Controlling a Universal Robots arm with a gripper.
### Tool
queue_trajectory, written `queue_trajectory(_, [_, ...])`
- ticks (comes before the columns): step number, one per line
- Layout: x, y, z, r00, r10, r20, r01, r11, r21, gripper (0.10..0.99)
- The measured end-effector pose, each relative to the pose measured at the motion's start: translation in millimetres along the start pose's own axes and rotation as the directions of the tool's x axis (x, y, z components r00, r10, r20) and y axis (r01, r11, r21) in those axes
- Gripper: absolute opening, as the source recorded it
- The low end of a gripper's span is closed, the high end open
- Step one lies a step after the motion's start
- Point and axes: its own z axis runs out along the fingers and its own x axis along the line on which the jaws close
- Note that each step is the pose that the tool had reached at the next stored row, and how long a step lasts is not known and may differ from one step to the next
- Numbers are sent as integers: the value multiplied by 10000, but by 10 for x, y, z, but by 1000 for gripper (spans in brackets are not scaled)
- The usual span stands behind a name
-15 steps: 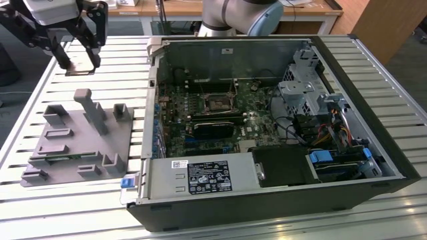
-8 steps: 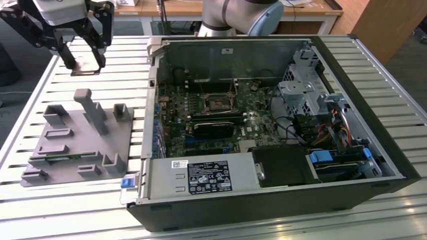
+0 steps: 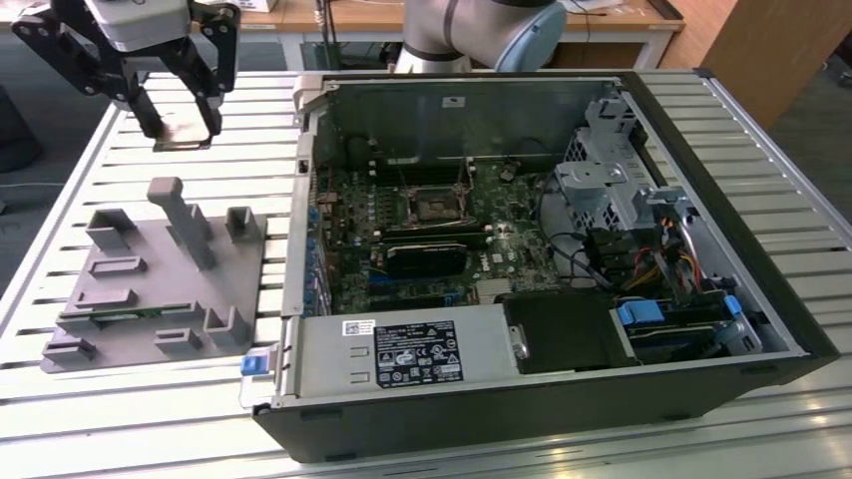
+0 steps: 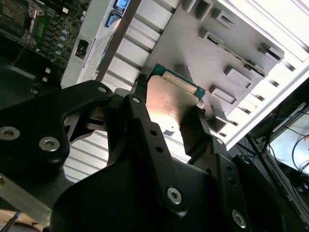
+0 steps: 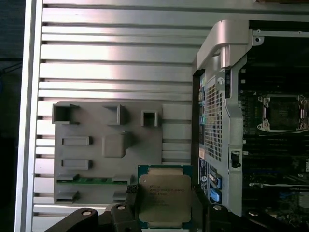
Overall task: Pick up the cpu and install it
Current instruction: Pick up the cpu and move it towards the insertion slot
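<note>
Pick-up looks done: the gripper [image 3: 180, 132] has its fingers clamped on the edges of the cpu [image 5: 164, 195], held up over the slatted table [image 3: 80, 160] near the grey holder [image 3: 134, 299]. The socket [image 3: 433, 205] inside the open case [image 3: 785, 334] sits empty, so installing remains

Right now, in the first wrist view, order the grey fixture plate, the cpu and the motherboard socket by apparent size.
1. The grey fixture plate, clearly largest.
2. Unranked: the cpu looks slightly bigger than the socket, but it is held close to the camera.
</note>
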Motion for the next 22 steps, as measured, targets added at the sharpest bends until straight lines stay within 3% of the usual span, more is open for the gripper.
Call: queue_trajectory(22, [-238,-3,11,10000,0,0,0,10000,1,525])
